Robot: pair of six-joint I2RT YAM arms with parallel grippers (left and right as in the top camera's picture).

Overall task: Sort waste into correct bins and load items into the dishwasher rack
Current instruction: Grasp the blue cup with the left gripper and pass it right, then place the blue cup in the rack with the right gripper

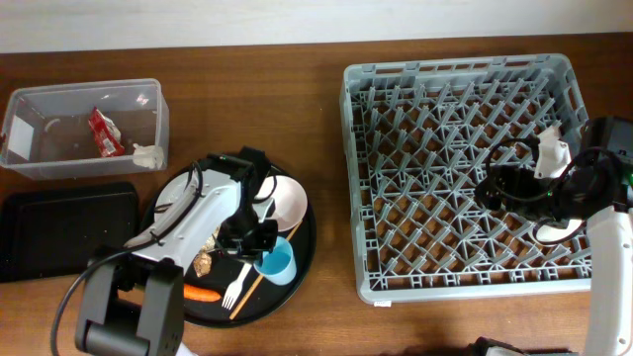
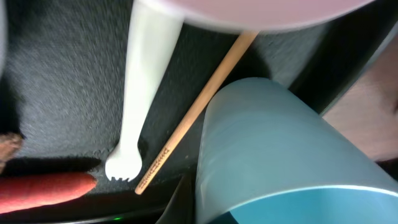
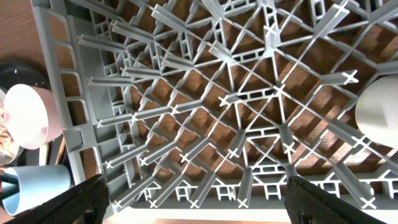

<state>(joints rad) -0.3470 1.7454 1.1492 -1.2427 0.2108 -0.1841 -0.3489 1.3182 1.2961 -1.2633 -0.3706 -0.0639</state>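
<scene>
The left gripper hangs low over the round black tray, pressed close to the light-blue cup. The cup fills the left wrist view, and the fingers hardly show there, but the jaws are closed on the cup's wall. Just beside the cup lie the wooden chopstick and the white plastic fork. The orange carrot lies past the fork's tines, and the cream bowl sits behind, on the same tray. The right gripper is spread wide with nothing between its fingers, hovering above the lattice of the dishwasher rack. The white cup stands among the pegs off to its right. Farther out, the red snack wrapper and the white tissue lie in the clear tub. The step in hand looks to be the pick of the light-blue cup for loading. Next comes a straight lift that leaves the chopstick and fork undisturbed. Then follows a carry rightward to the rack's near-left cells, or a hand-off to the waiting right gripper. The carrot, the fork, the chopstick and the bowl are yet to be dealt with.
</scene>
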